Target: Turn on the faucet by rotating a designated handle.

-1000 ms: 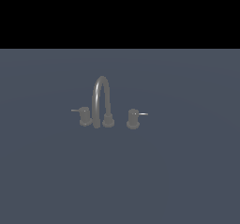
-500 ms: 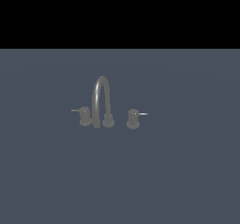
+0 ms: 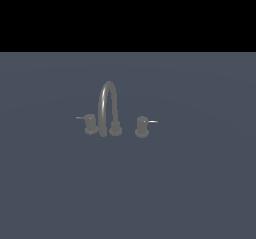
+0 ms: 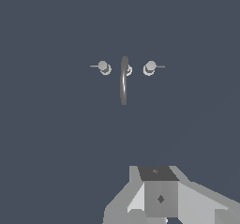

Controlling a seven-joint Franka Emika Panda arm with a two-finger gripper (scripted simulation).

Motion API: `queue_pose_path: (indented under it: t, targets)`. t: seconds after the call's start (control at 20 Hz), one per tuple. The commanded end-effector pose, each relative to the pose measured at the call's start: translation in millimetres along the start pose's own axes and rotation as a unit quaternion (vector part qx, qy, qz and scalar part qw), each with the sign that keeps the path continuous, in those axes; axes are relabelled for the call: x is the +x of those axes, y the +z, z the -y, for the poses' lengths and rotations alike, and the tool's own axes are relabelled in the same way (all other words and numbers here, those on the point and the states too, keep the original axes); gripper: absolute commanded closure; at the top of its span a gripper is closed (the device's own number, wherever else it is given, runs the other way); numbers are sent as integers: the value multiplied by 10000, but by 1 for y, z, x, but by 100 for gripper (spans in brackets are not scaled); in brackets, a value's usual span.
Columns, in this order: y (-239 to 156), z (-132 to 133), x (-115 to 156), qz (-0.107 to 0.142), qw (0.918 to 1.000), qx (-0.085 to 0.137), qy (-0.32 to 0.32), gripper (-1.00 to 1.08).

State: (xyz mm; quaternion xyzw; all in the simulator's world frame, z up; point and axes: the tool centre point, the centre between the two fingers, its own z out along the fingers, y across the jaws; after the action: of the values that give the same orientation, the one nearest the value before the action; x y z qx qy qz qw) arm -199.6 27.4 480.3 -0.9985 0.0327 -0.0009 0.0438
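The faucet (image 3: 108, 108) is a small dull grey set standing on a dark blue-grey surface, with a tall arched spout. The handle (image 3: 90, 123) is the knob on the exterior view's left, with a thin dull rod pointing outward. The other knob (image 3: 142, 126) carries a brighter whitish rod. In the wrist view the faucet (image 4: 124, 80) is seen from above and far off, with a knob on each side; I cannot tell which of them is the handle. Only grey blocky parts of my gripper (image 4: 159, 197) show there, well apart from the faucet. The exterior view shows no gripper.
The flat dark blue-grey surface (image 3: 190, 183) spreads around the faucet on all sides. A black band fills the top of the exterior view.
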Motion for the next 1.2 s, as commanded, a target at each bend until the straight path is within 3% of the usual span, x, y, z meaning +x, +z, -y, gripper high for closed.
queue_pose_path:
  t: [0.0,0.3,0.6,0.85,1.15]
  targets:
    - [9,7,14,58,9996,126,240,108]
    - [38,27,54,251,9939,413,986,108]
    - [75,47,92,461,9807,588,1804,108]
    - [109,63,121,620,9638,641,2513,108]
    - [156,81,151,759,9363,604,3374,108]
